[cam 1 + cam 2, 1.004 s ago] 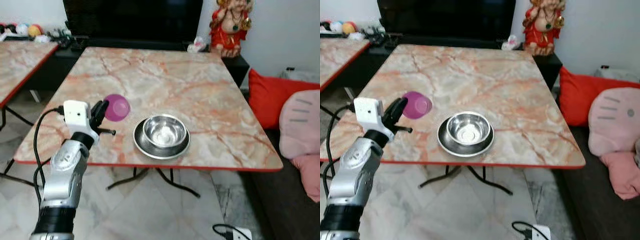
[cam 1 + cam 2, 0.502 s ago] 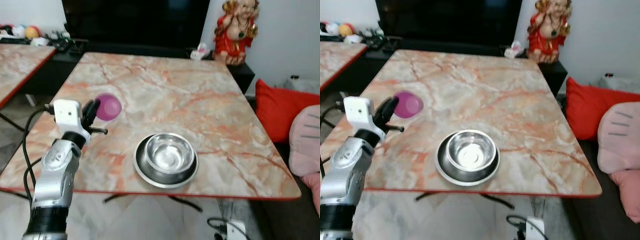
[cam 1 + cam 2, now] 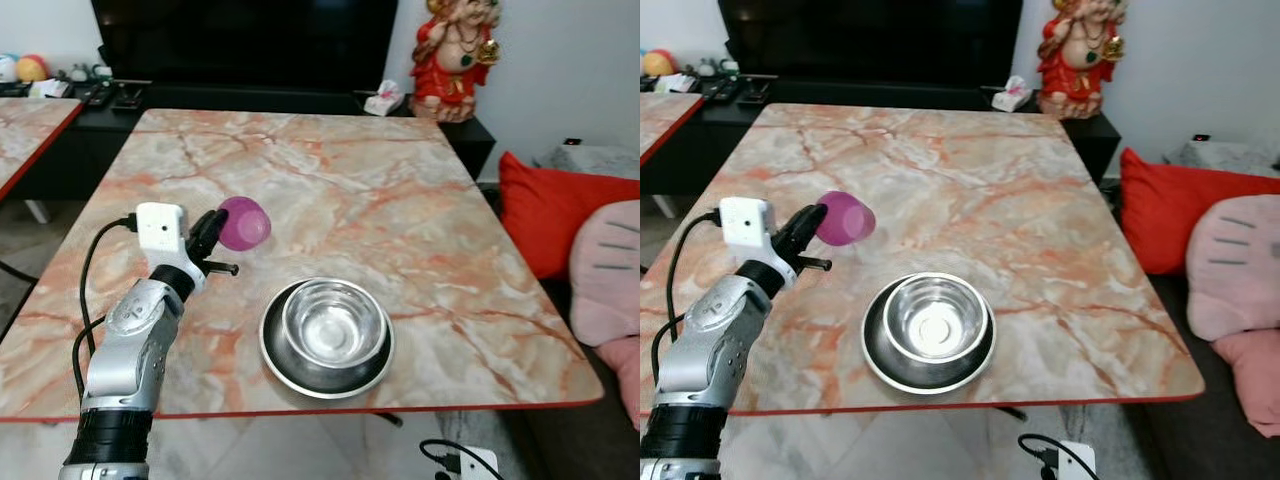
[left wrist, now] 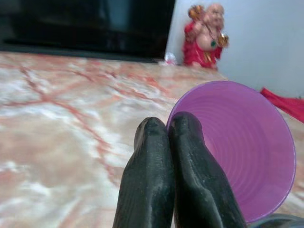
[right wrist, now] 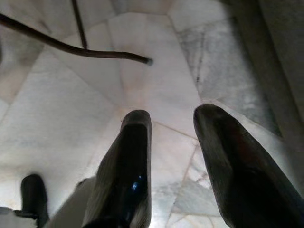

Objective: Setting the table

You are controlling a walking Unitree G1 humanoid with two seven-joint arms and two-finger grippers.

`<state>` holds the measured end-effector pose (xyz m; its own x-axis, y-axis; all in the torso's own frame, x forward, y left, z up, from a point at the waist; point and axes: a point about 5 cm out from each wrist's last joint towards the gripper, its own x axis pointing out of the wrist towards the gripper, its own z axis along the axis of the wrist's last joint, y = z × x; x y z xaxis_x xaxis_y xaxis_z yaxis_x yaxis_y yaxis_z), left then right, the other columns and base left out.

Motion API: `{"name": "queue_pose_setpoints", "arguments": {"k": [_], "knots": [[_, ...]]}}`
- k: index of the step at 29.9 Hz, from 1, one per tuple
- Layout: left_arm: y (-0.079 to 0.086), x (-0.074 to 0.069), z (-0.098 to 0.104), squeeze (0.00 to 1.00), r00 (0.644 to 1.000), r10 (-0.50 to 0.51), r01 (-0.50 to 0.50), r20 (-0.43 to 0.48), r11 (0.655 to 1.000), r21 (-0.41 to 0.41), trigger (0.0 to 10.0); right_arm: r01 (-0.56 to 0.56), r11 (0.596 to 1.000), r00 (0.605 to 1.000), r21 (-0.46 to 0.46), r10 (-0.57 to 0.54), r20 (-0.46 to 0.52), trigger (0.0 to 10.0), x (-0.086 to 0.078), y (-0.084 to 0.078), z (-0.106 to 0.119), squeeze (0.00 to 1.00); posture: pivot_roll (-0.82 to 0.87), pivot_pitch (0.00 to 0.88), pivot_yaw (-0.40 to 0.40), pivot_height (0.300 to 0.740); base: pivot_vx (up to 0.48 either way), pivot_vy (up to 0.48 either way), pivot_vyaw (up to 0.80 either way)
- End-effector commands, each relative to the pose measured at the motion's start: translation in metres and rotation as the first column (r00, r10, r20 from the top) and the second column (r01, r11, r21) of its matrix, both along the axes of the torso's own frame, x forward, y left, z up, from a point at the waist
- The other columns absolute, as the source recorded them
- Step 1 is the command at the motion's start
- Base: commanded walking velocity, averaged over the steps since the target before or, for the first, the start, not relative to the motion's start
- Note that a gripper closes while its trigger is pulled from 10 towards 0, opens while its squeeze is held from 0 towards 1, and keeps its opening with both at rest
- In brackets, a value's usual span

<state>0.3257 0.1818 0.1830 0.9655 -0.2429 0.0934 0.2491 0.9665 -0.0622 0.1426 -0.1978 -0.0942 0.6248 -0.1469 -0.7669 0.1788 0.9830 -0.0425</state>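
A purple plastic cup (image 3: pixel 245 222) hangs tilted on its side above the left part of the marble table (image 3: pixel 330 170). My left gripper (image 3: pixel 211 230) is shut on its rim. In the left wrist view the two black fingers (image 4: pixel 164 156) press together on the rim, with the cup's ribbed inside (image 4: pixel 242 156) beside them. A steel bowl (image 3: pixel 333 320) rests in a steel plate (image 3: pixel 276 357) near the table's front edge, to the right of the cup. My right gripper (image 5: pixel 173 126) hangs open over the marble floor.
A red cushion (image 3: pixel 540 215) and a pink plush (image 3: pixel 605 255) lie to the right of the table. A red figurine (image 3: pixel 455 55) and a dark TV (image 3: pixel 240 40) stand behind it. A second table (image 3: pixel 25 125) is at the left. A white power strip (image 3: pixel 470 462) lies on the floor.
The whole view has shifted and the table looks nearer. My left gripper still holds the purple cup over the table's left part. The bowl and plate have not moved.
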Motion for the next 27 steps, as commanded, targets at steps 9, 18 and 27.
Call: {"name": "queue_pose_setpoints", "arguments": {"k": [9, 18, 27], "knots": [[0.007, 0.015, 0.007, 0.00, 0.966, 0.144, -0.139, -0.216, 0.990, 0.036, 10.0, -0.001, 1.000, 1.000, 0.014, 0.001, -0.029, 10.0, -0.004, -0.002, -0.002, 0.00, 0.09, 0.000, -0.073, 0.740, 0.000, 0.000, 0.00], [0.014, 0.007, 0.013, 0.00, 0.923, 0.188, -0.163, -0.335, 0.981, 0.104, 10.0, -0.015, 1.000, 0.998, 0.025, 0.016, -0.052, 10.0, -0.009, -0.002, -0.004, 0.00, 0.10, 0.000, -0.074, 0.740, 0.000, 0.000, 0.00], [0.020, 0.001, 0.003, 0.00, 0.882, 0.230, -0.198, -0.412, 0.973, 0.120, 10.0, -0.022, 0.999, 0.998, 0.033, 0.024, -0.062, 10.0, -0.012, 0.001, -0.006, 0.00, 0.10, 0.000, -0.070, 0.740, 0.000, 0.000, 0.00]]}}
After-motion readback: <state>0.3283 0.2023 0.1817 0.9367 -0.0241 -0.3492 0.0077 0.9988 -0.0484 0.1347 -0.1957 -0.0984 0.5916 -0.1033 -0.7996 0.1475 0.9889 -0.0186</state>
